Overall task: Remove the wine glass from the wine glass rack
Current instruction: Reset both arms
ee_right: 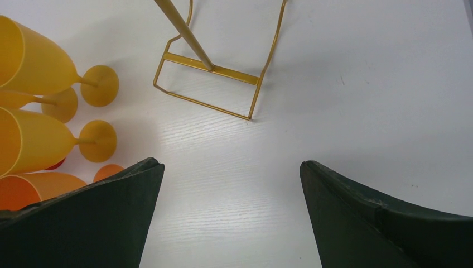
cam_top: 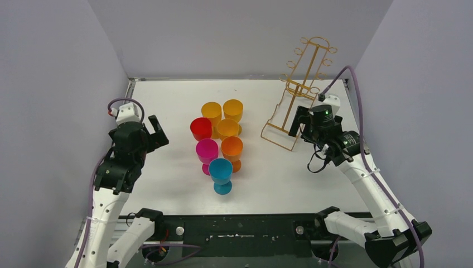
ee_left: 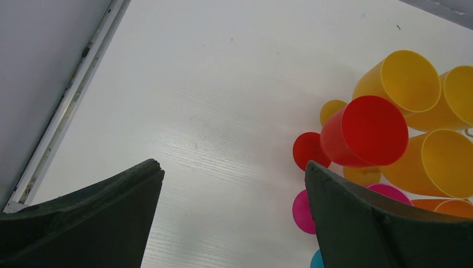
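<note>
The gold wire wine glass rack (cam_top: 302,87) stands at the back right of the table, and none of its looped hooks holds anything. Several coloured plastic wine glasses stand upright in a cluster mid-table, among them a red one (cam_top: 201,128), a pink one (cam_top: 207,149) and a blue one (cam_top: 221,170). My right gripper (cam_top: 301,124) hangs open just right of the rack's base (ee_right: 223,71), with only bare table between its fingers (ee_right: 230,162). My left gripper (cam_top: 159,134) is open left of the cluster, also over bare table (ee_left: 232,164), with the red glass (ee_left: 368,131) to its right.
Grey walls close in the white table (cam_top: 167,184) on the left, back and right. Yellow glasses (ee_right: 39,61) stand close to the left of the rack base. A metal strip (ee_left: 67,106) runs along the table's left edge.
</note>
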Controlling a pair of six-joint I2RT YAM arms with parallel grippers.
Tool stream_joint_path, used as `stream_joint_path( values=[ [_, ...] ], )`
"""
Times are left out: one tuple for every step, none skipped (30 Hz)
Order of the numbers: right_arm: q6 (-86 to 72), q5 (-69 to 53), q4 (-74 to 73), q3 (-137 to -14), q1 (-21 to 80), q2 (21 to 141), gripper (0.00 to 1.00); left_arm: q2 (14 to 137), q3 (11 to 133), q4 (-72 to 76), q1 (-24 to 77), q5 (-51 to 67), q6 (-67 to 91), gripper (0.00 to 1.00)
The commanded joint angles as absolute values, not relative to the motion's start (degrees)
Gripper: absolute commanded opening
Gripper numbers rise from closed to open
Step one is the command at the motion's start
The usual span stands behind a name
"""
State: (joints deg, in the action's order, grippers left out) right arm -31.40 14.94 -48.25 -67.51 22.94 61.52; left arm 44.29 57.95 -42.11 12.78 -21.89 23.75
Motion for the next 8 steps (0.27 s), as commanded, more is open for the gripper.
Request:
stream_joint_path(
  values=[
    [-32.2, 14.6, -46.0, -66.3, 22.8, 58.4, 1.00, 43.7, 57.8, -41.2, 12.9, -23.3, 25.1, 0.97],
    [-32.2, 14.4, -45.5, -66.0, 22.8, 57.8, 1.00, 43.8, 57.5, -40.8, 13.0, -23.8, 25.4, 0.97],
    [-32.2, 14.2, -45.0, -65.7, 22.8, 57.2, 1.00, 43.9, 57.2, -40.5, 13.1, -24.5, 25.5, 0.97],
    [-32.2, 14.1, -44.6, -65.4, 22.8, 56.7, 1.00, 44.0, 56.8, -40.3, 13.2, -24.9, 25.6, 0.97],
    [-32.2, 13.8, -44.3, -65.3, 22.8, 56.4, 1.00, 44.4, 56.7, -40.2, 13.2, -25.2, 25.5, 0.97],
    [-32.1, 13.6, -44.1, -65.2, 22.8, 56.1, 1.00, 44.9, 56.8, -40.3, 13.2, -24.9, 25.3, 0.97],
    [-32.1, 13.5, -44.0, -65.3, 22.8, 55.8, 1.00, 45.6, 57.1, -40.8, 13.2, -24.5, 25.1, 0.97],
    [-32.0, 13.5, -44.0, -65.4, 22.8, 55.6, 1.00, 46.1, 57.6, -41.3, 13.2, -24.2, 25.3, 0.97]
  ],
)
